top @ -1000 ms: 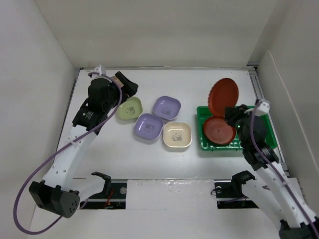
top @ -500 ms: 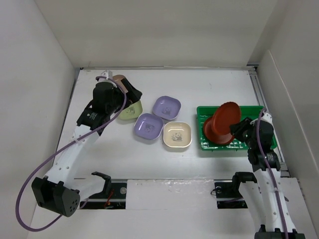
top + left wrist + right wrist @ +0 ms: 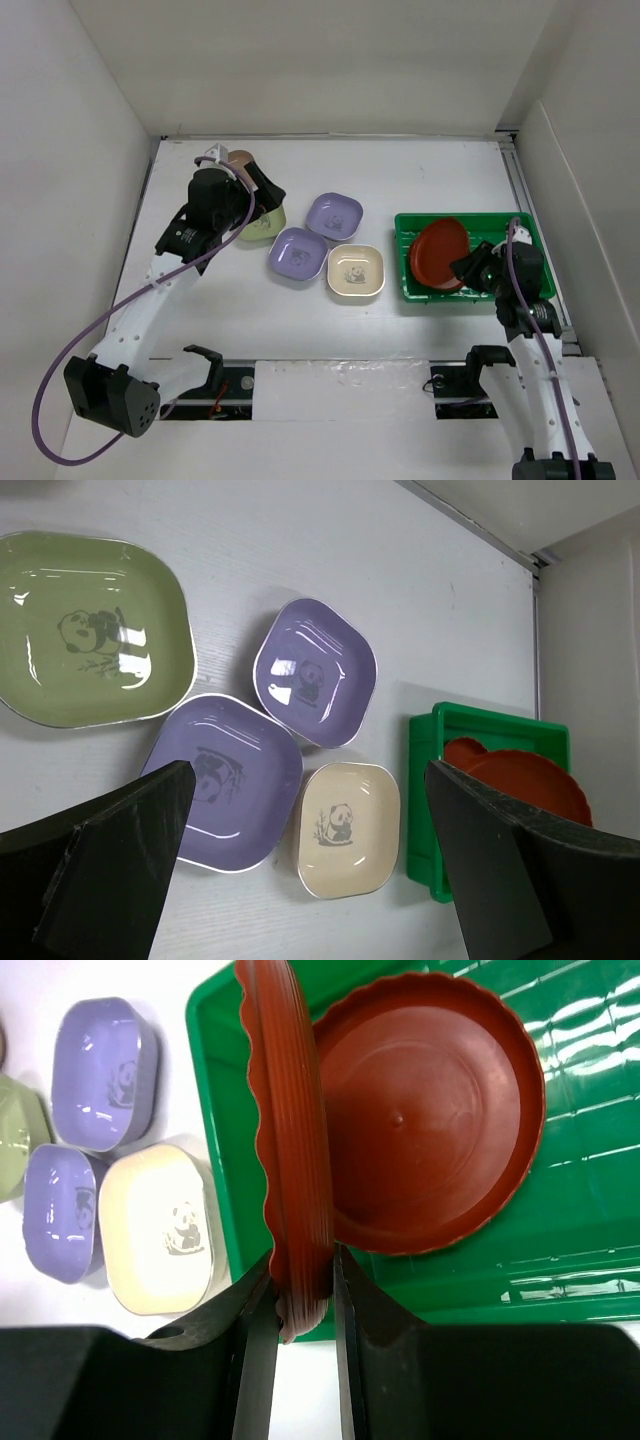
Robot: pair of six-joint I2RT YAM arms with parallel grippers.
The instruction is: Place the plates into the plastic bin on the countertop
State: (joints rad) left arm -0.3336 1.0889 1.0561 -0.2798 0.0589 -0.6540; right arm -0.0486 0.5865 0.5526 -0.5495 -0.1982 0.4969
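The right gripper (image 3: 301, 1272) clamps a stiff, light, probably slick red plate (image 3: 290, 1120) edge-on by its scalloped rim, the sensible hold, above the plastic bin (image 3: 590, 1250) where a second red plate (image 3: 430, 1110) lies; the left gripper (image 3: 308, 772) hangs open.

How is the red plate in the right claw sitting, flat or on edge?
On edge: the right gripper pinches the held plate by its rim, above a second plate flat in the green bin.

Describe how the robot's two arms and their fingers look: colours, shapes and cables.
The left arm and the right arm are both built of slim white links with bulky black joints and black bases. A thin purple cable trails along each. Each arm ends in two black, blocky fingers.
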